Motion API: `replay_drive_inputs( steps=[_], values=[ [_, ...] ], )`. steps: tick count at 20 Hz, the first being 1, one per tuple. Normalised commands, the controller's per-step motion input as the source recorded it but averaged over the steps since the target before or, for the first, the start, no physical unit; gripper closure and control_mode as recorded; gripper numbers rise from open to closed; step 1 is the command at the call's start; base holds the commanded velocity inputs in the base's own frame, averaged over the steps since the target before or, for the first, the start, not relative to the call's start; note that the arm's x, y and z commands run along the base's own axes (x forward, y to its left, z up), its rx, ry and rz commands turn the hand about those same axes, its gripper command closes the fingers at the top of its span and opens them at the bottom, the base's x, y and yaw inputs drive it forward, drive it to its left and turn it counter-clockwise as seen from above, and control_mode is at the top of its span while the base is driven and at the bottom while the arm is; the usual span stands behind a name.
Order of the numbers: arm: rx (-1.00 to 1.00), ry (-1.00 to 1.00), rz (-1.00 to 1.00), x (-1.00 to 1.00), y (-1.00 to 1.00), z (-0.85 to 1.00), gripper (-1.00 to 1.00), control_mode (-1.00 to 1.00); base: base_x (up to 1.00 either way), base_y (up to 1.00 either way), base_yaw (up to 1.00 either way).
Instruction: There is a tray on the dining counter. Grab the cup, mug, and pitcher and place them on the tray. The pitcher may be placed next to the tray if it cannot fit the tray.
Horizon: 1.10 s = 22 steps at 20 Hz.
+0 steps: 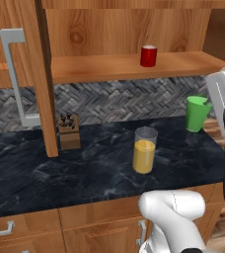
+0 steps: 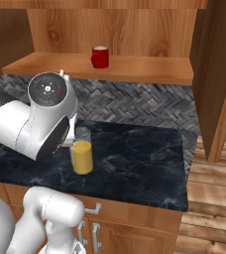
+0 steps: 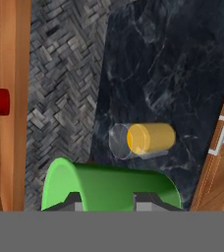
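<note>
Cup (image 3: 109, 184) sits clamped between my jaws, lifted clear of the table (image 1: 85, 168) so I can carry it trayward. Pitcher (image 1: 144, 149) and mug (image 1: 148, 56) wait behind.

Green cup (image 1: 198, 113) raised; pitcher (image 1: 144, 149) upright on counter; mug (image 1: 148, 56) apparently shelved.

Readable text: none on any surface
Small red cylindrical mug (image 1: 148, 56): plain; no label
Bright green tapered cup (image 1: 197, 113): plain; no brand
Tall clear glass pitcher (image 1: 144, 149): unmarked

Kitchen: stone counter (image 1: 85, 168), wooden cabinets (image 1: 99, 220)
</note>
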Motion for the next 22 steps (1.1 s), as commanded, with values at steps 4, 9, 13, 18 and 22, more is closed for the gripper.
replay_drive_inputs(
  steps=[4,9,13,18,22],
  values=[
    [0.00,0.00,0.00,-0.07,0.28,-0.10,1.00,-1.00,0.00,0.00,0.00],
    [0.00,0.00,0.00,-0.01,0.10,-0.02,1.00,-1.00,0.00,0.00,0.00],
    [0.00,0.00,0.00,0.00,0.00,0.00,1.00,-1.00,0.00,0.00,0.00],
    [0.00,0.00,0.00,0.00,0.00,0.00,1.00,1.00,0.00,0.00,0.00],
    [0.00,0.00,0.00,0.00,0.00,0.00,1.00,1.00,-0.50,0.00,0.00]
  ],
)
